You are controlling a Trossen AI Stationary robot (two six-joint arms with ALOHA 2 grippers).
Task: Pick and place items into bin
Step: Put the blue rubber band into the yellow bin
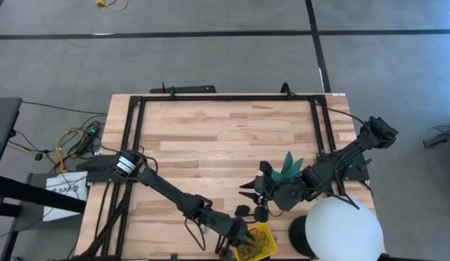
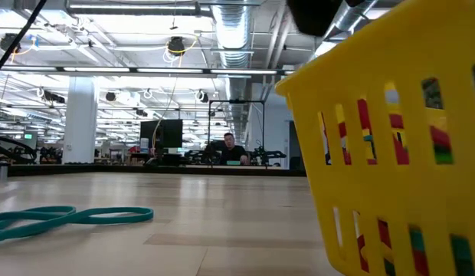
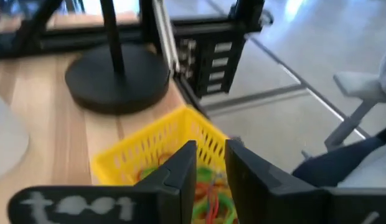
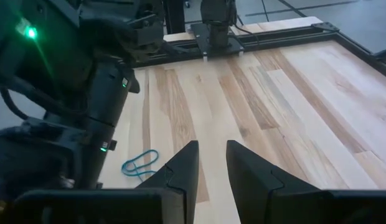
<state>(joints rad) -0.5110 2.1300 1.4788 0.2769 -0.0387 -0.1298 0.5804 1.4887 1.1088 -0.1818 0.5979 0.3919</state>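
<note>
The yellow bin [image 1: 264, 246] stands at the table's near edge, and several red, green and yellow loops [image 3: 208, 190] lie inside it. In the low view its slotted wall [image 2: 398, 153] fills the right side. My left gripper [image 3: 210, 167] hovers open just above the bin's left part [image 1: 242, 237], with nothing between its fingers. My right gripper [image 4: 211, 163] is open and empty, held above the bare wood right of centre [image 1: 245, 191]. A blue loop [image 4: 140, 163] lies flat on the table near the left arm, also visible in the low view [image 2: 69, 218].
A big white sphere [image 1: 345, 232] on a round black base [image 3: 118, 74] stands right of the bin. A teal plant sits by the right arm. A black frame [image 1: 225, 98] borders the table. Bare wood lies toward the far side.
</note>
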